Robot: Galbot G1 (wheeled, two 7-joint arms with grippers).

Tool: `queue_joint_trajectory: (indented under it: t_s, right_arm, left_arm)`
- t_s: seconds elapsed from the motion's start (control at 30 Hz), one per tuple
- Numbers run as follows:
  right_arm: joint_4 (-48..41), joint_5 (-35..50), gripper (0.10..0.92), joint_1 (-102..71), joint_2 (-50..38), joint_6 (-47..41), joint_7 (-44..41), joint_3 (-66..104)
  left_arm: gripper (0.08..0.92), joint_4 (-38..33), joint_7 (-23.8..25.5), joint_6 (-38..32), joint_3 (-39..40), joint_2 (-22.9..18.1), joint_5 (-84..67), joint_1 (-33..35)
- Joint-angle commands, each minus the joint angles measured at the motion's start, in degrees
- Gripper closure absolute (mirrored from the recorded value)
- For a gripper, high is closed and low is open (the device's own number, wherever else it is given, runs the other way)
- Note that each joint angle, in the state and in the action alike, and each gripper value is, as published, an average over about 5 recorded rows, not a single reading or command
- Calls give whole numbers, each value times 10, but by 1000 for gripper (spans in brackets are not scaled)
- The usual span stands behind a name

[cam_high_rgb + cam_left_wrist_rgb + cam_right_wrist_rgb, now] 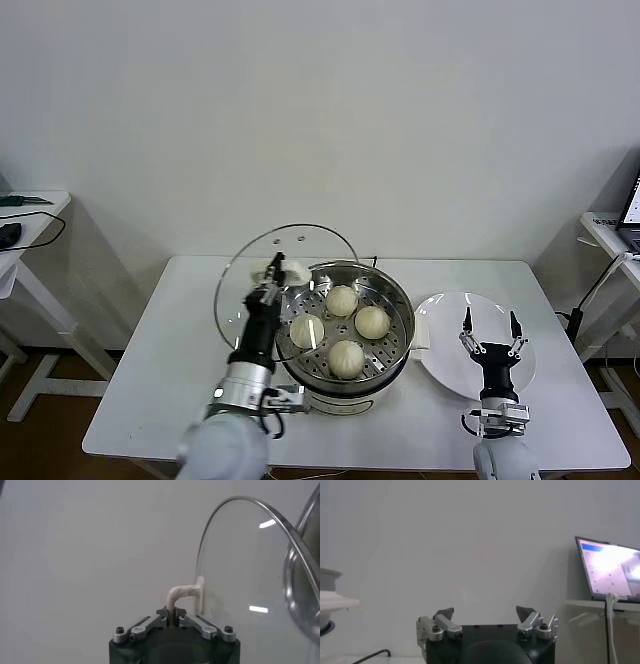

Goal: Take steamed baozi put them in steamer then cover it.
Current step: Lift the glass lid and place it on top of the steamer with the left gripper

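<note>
We see left gripper clamped on handle of glass lid, lid held tilted on edge at left rim of steamer. 4 buns sit on tray inside steamer. Right gripper hangs over white plate, jaws wide, empty.

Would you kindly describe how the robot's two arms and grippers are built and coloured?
Both arms are pale grey with black wrist sections. The left gripper and right gripper share a black body, silver metal linkages with dark screws, and short dark pointed fingertips. Thin black cables run beside each wrist.
</note>
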Motion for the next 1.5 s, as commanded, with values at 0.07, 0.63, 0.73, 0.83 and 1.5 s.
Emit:
queue_joint_trajectory:
  t_s: [0.07, 0.63, 0.73, 0.83, 1.5]
  right_arm:
    - [-9, -3, 203, 6, 2, -12, 0, -1]
    - [-23, -6, 203, 20, 4, -23, -2, -7]
    - [-24, -6, 203, 20, 4, -23, -3, -7]
    - [-23, -6, 203, 20, 4, -23, -3, -6]
    - [-22, -5, 203, 21, 5, -24, -3, -6]
  left_arm:
    - [813, 107, 60, 74, 119, -55, 85, -69]
    - [813, 131, 66, 72, 133, -112, 142, -67]
    - [813, 135, 68, 67, 136, -114, 155, -67]
    - [813, 142, 76, 63, 138, -113, 170, -68]
    - [813, 176, 89, 43, 131, -122, 232, -63]
